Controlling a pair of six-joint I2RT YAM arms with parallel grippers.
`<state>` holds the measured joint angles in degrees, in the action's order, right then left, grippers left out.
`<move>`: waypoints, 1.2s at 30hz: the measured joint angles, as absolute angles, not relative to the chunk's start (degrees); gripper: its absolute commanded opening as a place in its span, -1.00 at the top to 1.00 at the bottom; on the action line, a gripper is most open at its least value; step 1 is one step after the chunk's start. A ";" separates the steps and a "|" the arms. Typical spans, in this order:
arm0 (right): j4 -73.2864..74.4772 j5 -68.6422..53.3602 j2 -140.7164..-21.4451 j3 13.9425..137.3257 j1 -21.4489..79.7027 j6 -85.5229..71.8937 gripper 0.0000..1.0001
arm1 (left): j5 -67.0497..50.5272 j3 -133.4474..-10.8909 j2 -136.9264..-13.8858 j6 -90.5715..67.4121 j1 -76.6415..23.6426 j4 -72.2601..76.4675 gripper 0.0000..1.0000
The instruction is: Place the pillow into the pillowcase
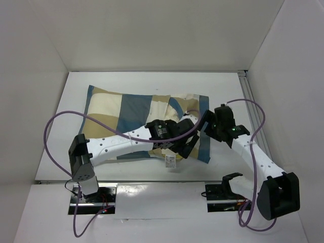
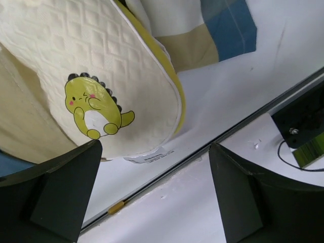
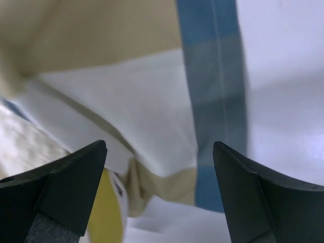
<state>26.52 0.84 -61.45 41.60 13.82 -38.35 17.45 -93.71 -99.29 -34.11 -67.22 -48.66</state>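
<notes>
Pillow (image 2: 91,61) – one – partly inside one pillowcase (image 1: 121,109); left claw (image 2: 154,147), right claw (image 3: 159,146) spread.

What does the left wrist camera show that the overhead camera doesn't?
Only the left wrist view shows the pillow up close: its quilted surface, a yellow-green dinosaur emblem and yellow piping, just beyond the open left gripper. Only the overhead view shows the left arm and right arm whole, the right gripper, the purple cables and the full spread of the checked pillowcase. Both show part of the pillowcase, the white table and the pillow's white tag.
</notes>
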 measured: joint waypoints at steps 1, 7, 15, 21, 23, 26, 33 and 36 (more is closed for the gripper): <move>27.20 0.82 -60.99 40.47 13.80 -38.74 -0.85 | 18.11 -93.69 -99.77 -34.63 -67.51 -48.77 -1.00; 29.06 0.12 -57.41 37.93 13.21 -40.49 -0.88 | 21.71 -93.36 -104.92 -34.85 -67.33 -48.36 -1.00; 29.08 -3.01 -55.86 36.99 12.69 -40.93 -0.74 | 25.47 -94.80 -112.68 -36.73 -64.64 -49.10 1.00; 23.22 -10.87 -55.33 35.62 12.75 -39.92 -0.08 | 14.39 -91.07 -103.72 -35.99 -52.31 -45.17 1.00; 20.71 -12.47 -55.86 35.55 13.32 -40.05 -0.06 | 11.25 -90.28 -99.33 -35.20 -48.12 -44.93 1.00; 16.12 -13.91 -58.15 35.73 14.81 -40.18 -0.19 | 7.81 -90.02 -94.52 -33.78 -43.72 -44.86 1.00; 7.40 -15.53 -69.63 41.52 18.96 -40.77 -0.45 | 2.07 -88.62 -92.77 -31.64 -40.60 -44.62 1.00; 4.89 -15.22 -73.69 45.17 21.08 -40.84 -0.45 | 0.75 -87.81 -92.77 -31.46 -40.34 -44.66 1.00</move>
